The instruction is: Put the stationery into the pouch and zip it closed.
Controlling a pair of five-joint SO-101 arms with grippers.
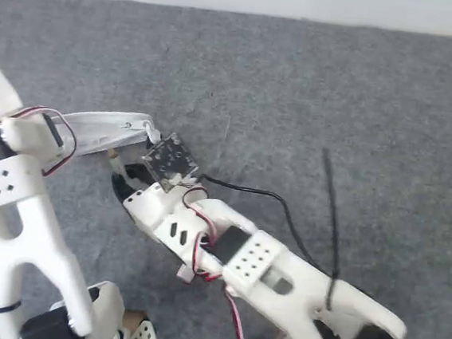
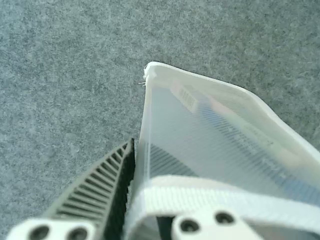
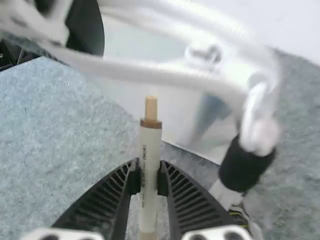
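My left gripper (image 2: 140, 195) is shut on the edge of a translucent white mesh pouch (image 2: 215, 135) and holds it off the grey carpet; some stationery shows faintly inside. In the high view the pouch (image 1: 106, 130) sticks out rightward from the left gripper (image 1: 59, 136). My right gripper (image 3: 148, 172) is shut on a white pen with a tan tip (image 3: 149, 135), which points up at the pouch's rim (image 3: 150, 75). The zipper pull (image 3: 257, 117) hangs beside the pen. Seen from above, the right gripper (image 1: 124, 184) sits just below the pouch, with the pen tip (image 1: 113, 157) near its lower edge.
Grey carpet (image 1: 314, 90) covers the table, with open room to the back and right. A thin black cable (image 1: 333, 220) runs across the carpet beside the right arm. The arm bases (image 1: 76, 315) crowd the front edge.
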